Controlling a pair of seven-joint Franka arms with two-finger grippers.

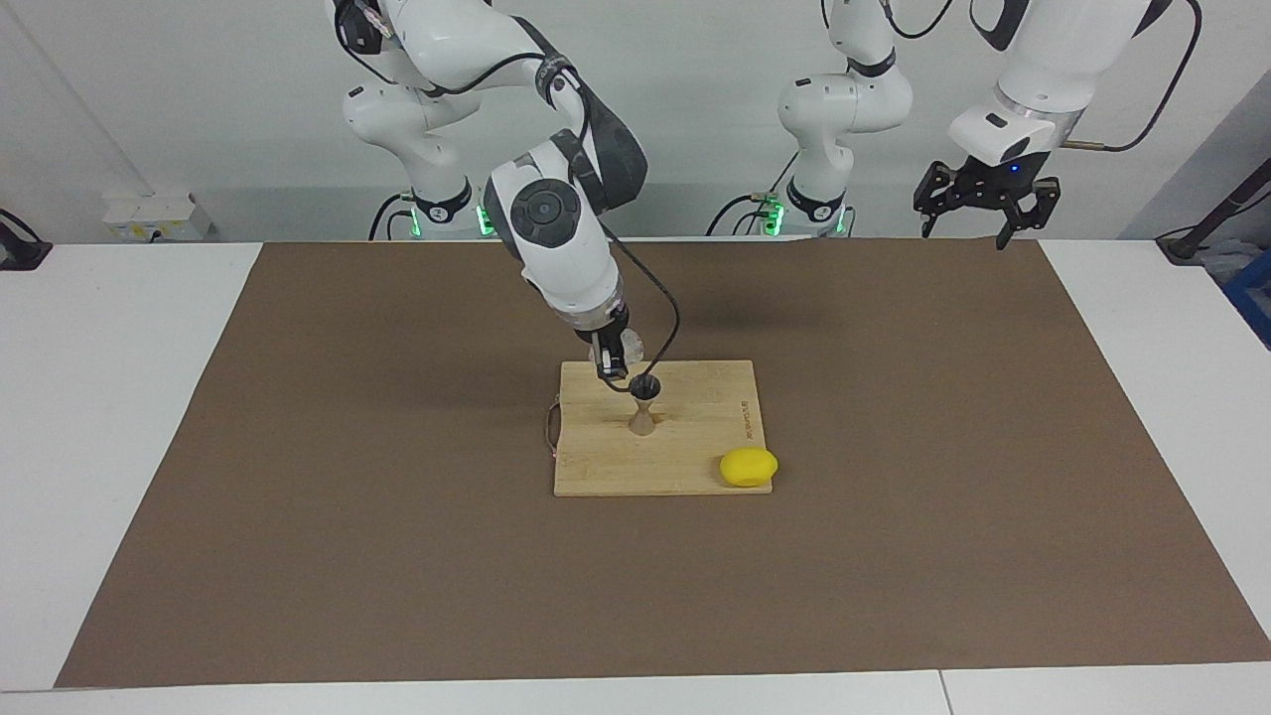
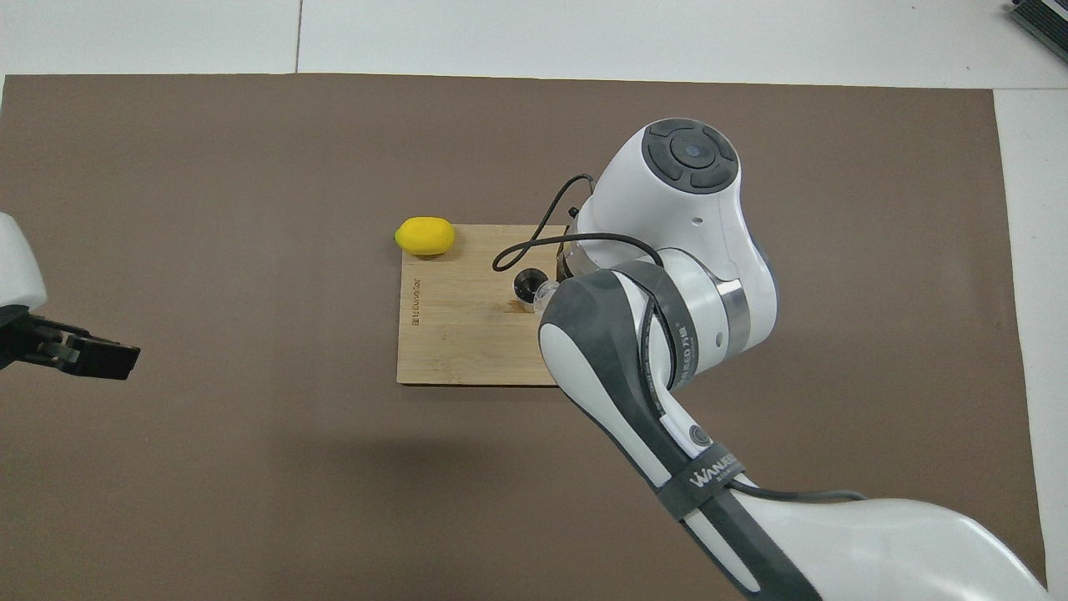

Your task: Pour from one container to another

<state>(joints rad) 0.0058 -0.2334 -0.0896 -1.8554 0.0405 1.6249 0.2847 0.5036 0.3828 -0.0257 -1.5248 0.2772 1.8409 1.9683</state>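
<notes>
Over the bamboo cutting board [image 1: 685,452], the right gripper [image 1: 613,368] pinches a clear glass cup [image 1: 628,350], tipped at the metal jigger [image 1: 644,401] standing mid-board. Pouring appears underway; setting the cup down remains. Spread, the left gripper [image 1: 983,204] waits above the tabletop's corner.

glass cup [image 1: 630,350]: small, short, clear, thick-walled; held up in the air and tilted, its mouth leaning toward the jigger's open top; partly hidden by the arm in the overhead view [image 2: 546,291].
jigger [image 1: 643,405]: small silvery metal, hourglass shape of two cones joined at a narrow waist; stands upright on the wooden board, near its middle and toward the edge nearer to the robots; dark open mouth faces up, just under the cup's lip.
</notes>
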